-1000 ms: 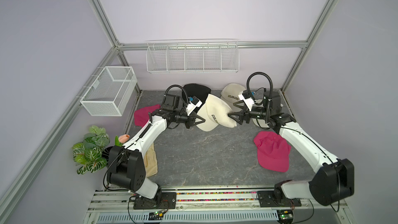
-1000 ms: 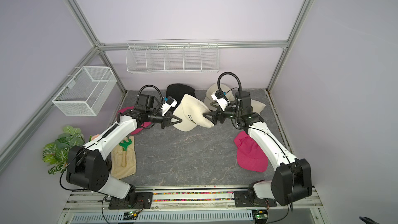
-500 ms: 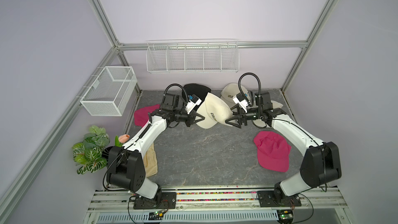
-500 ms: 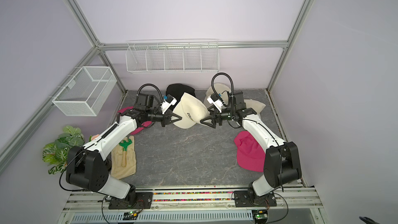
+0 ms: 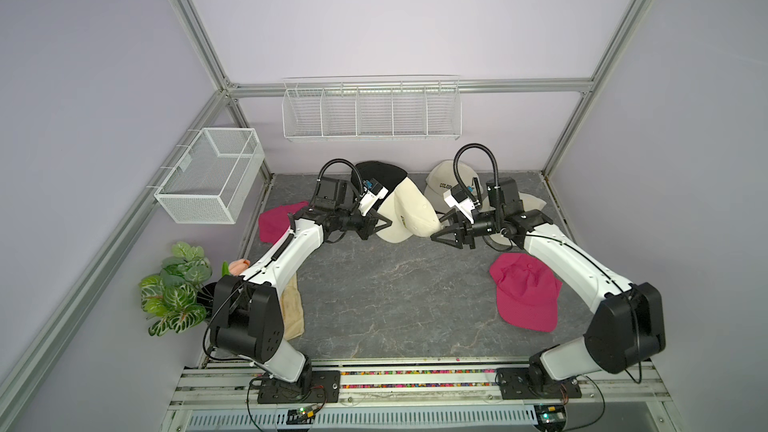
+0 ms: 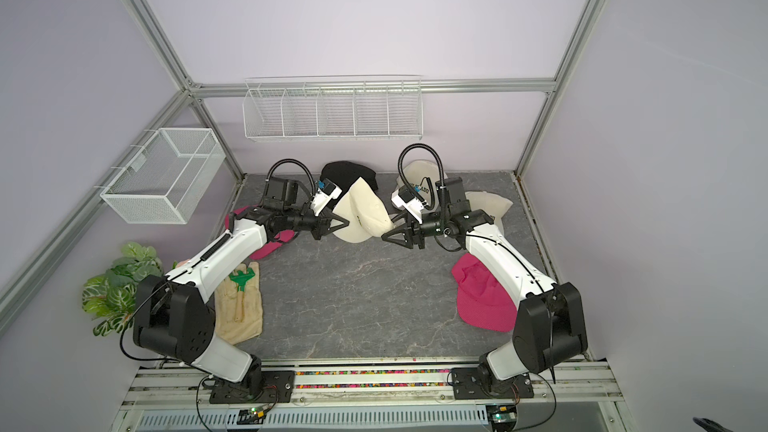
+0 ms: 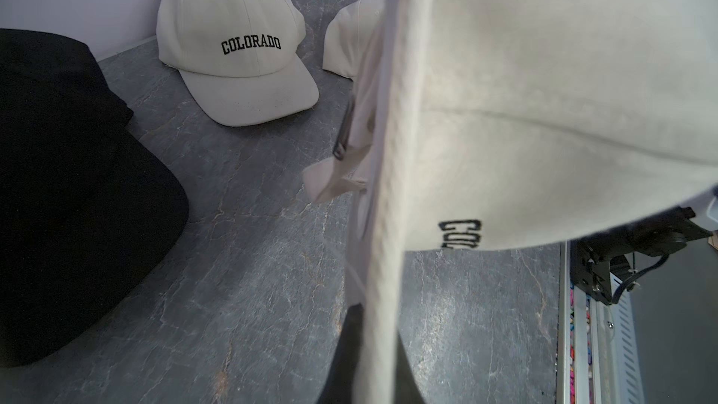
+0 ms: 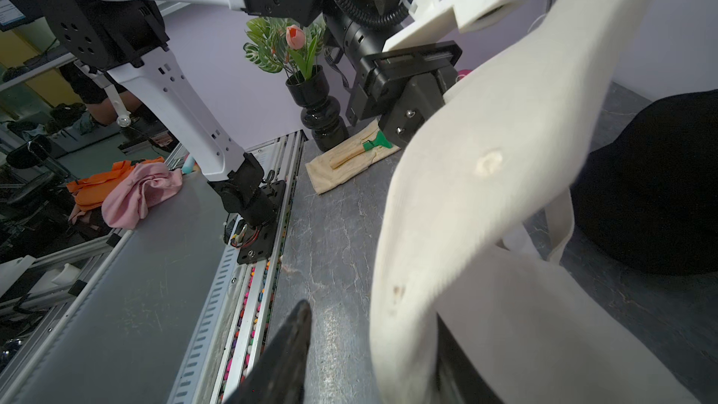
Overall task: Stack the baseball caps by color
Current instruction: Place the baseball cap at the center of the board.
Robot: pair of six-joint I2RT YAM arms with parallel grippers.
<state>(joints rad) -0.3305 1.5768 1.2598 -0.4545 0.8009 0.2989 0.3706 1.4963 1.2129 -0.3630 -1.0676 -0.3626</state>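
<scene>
Evidently light and floppy, the cream COLORADO cap (image 5: pixel 409 211) hangs near the desk's (image 5: pixel 374 292) back edge, its stiffer brim pinched in the left claw (image 5: pixel 382 224); the right claw (image 5: pixel 440 230), half-spread, straddles the limp crown rim.

Three cream caps (image 5: pixel 409 211) (image 5: pixel 440 179) (image 5: pixel 534 201), two pink caps (image 5: pixel 274 222) (image 5: pixel 525 292), one black cap pile (image 5: pixel 378 170), two wire baskets (image 5: pixel 210 176) (image 5: pixel 372 112), one plant (image 5: pixel 174 288), one bag (image 5: pixel 293 309)

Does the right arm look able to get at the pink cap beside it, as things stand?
Probably yes: the pink cap lies uncovered on the table beside that arm. First, the right claw, open around the edge of the cream cap that the left claw holds up, must back away.
</scene>
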